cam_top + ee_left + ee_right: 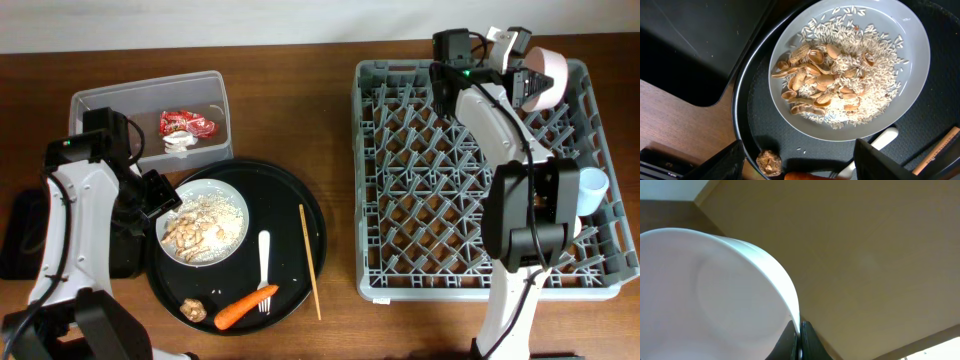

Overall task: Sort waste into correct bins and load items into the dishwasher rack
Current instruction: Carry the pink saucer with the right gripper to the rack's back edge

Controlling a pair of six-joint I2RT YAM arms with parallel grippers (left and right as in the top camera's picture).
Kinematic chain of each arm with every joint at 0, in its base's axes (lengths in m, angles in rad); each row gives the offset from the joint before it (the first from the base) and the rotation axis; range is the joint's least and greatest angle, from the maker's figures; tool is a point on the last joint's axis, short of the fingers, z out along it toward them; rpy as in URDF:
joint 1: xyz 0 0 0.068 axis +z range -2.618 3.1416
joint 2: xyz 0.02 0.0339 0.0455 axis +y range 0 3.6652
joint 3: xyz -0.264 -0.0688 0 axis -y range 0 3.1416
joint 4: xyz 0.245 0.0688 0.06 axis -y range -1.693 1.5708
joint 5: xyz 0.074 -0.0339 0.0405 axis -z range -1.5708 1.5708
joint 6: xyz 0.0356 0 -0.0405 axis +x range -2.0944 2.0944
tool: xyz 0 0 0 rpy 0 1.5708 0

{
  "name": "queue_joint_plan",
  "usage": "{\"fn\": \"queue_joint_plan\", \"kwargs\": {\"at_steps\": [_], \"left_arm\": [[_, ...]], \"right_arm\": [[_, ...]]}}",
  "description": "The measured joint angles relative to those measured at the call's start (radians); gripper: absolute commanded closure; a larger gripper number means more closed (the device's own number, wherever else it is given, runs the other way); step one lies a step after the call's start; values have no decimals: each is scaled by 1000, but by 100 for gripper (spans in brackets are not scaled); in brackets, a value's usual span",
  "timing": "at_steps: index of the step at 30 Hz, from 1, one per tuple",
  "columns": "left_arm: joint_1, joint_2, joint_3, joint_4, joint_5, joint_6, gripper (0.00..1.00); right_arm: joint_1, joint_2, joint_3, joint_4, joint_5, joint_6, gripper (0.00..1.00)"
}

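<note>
- The right tool (528,82) is pinching the rim of the pink bowl (548,72), its two fingers pressing together on the thin edge.
- The bowl is standing on edge at the far right corner of the grey rack (400,150), with the peg rows lying directly beneath it. Whether it is touching them cannot be told.
- The coming move is probably depending on lowering the bowl's rim between two peg rows rather than across them.
- A light blue cup (592,190) is sitting at the rack's right side, well apart from the bowl.
- The left tool (799,147) is hovering spread over the edge of the white plate (910,65). The plate is carrying food scraps (815,80) on the round black tray (300,200).
- The right arm is reaching nearer the rack, the left nearer the waste.
</note>
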Motion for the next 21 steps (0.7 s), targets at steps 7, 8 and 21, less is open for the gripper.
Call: {"fn": "queue_joint_plan", "kwargs": {"at_steps": [7, 8, 21], "left_arm": [[0, 0, 0, 0, 0, 0, 31], [0, 0, 0, 0, 0, 0, 31], [0, 0, 0, 0, 0, 0, 31]], "right_arm": [[-26, 0, -63, 0, -16, -9, 96], [-31, 0, -72, 0, -19, -10, 96], [-7, 1, -97, -17, -75, -9, 96]]}}
